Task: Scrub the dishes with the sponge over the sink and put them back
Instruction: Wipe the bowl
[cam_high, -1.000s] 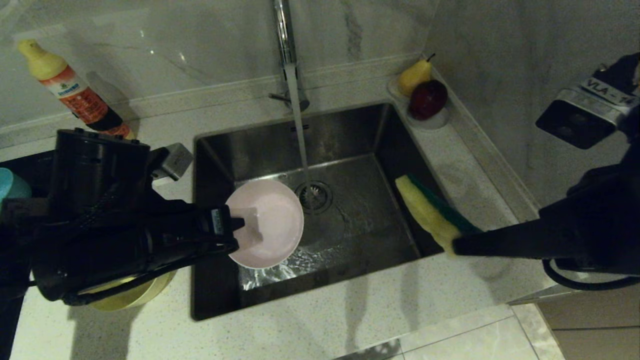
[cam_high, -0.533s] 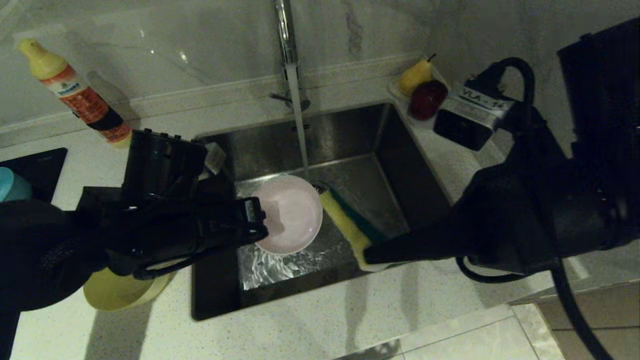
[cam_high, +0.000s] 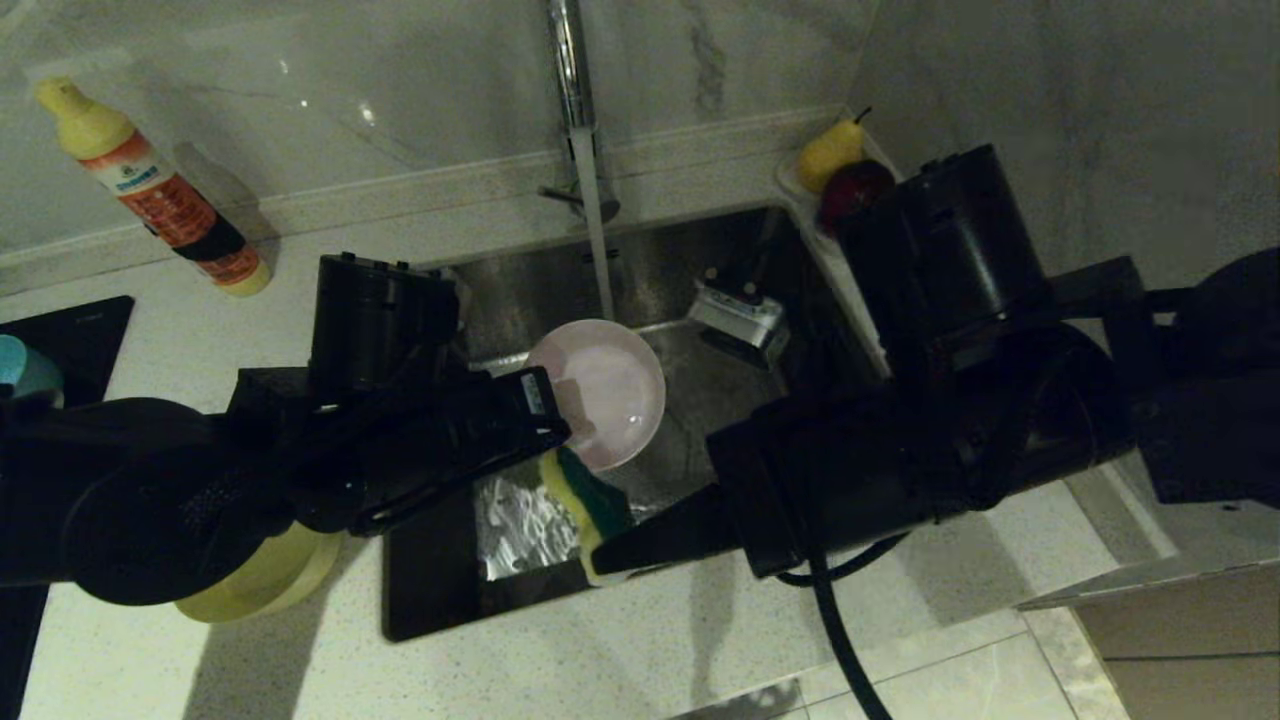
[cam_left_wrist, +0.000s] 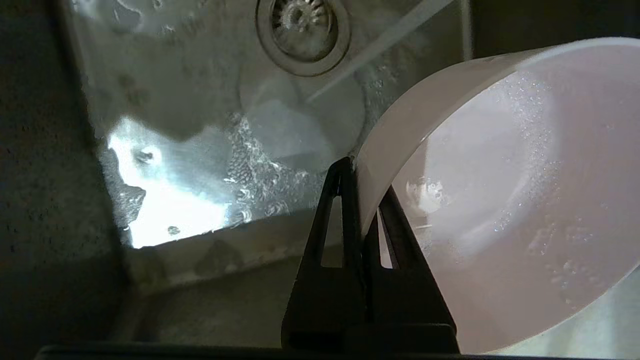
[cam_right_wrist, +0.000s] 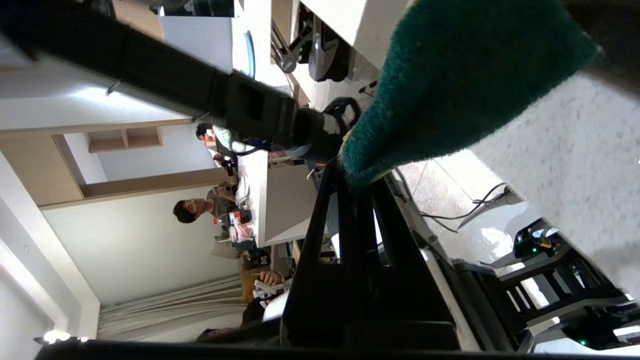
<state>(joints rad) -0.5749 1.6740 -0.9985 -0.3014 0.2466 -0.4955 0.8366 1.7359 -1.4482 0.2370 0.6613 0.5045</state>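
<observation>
My left gripper (cam_high: 553, 428) is shut on the rim of the pale pink bowl (cam_high: 608, 390), holding it tilted over the sink (cam_high: 660, 262) just below the water stream. In the left wrist view the fingers (cam_left_wrist: 345, 210) pinch the bowl (cam_left_wrist: 505, 190) wall above the drain (cam_left_wrist: 302, 30). My right gripper (cam_high: 598, 562) is shut on the sponge (cam_high: 585, 500), which stands just under the bowl, green side to the right. The right wrist view shows the sponge (cam_right_wrist: 465, 85) clamped at its end by that gripper (cam_right_wrist: 356, 182). A yellow bowl (cam_high: 265, 582) sits under my left arm. A light blue bowl (cam_high: 22, 372) shows at the left edge.
The chrome tap (cam_high: 570, 70) runs water into the sink. A soap bottle (cam_high: 150, 190) stands at the back left, and a small dish with fruit (cam_high: 835, 160) at the back right corner. The black stove top (cam_high: 70, 320) lies at the left.
My right arm has swung left across the sink, carrying the sponge from the right wall to just under the bowl. My left gripper has moved the bowl right and back, toward the stream.
</observation>
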